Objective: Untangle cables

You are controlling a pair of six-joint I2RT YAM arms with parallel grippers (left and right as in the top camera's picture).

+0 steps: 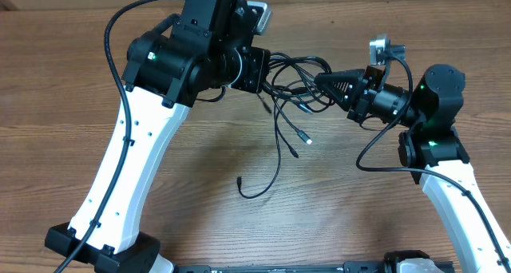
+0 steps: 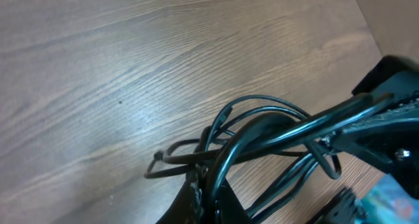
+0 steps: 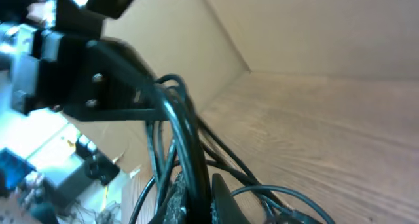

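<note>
A tangle of thin black cables (image 1: 291, 81) hangs between my two grippers above the wooden table, with loose ends trailing down to silver-tipped plugs (image 1: 304, 136). My left gripper (image 1: 259, 69) is shut on the cables at the bundle's left side; its wrist view shows a cable (image 2: 275, 122) pinched between the fingers (image 2: 211, 191). My right gripper (image 1: 323, 81) is shut on the cables at the right side; its wrist view shows thick-looking strands (image 3: 180, 129) running up from between its fingers (image 3: 200, 201). One cable end hangs curled above the table (image 1: 259, 189).
The wooden table (image 1: 200, 193) lies under both arms. A cardboard wall (image 3: 314, 27) stands at the table's far edge. Thicker black wires run along the left arm (image 1: 120, 81) and the right arm (image 1: 375, 153).
</note>
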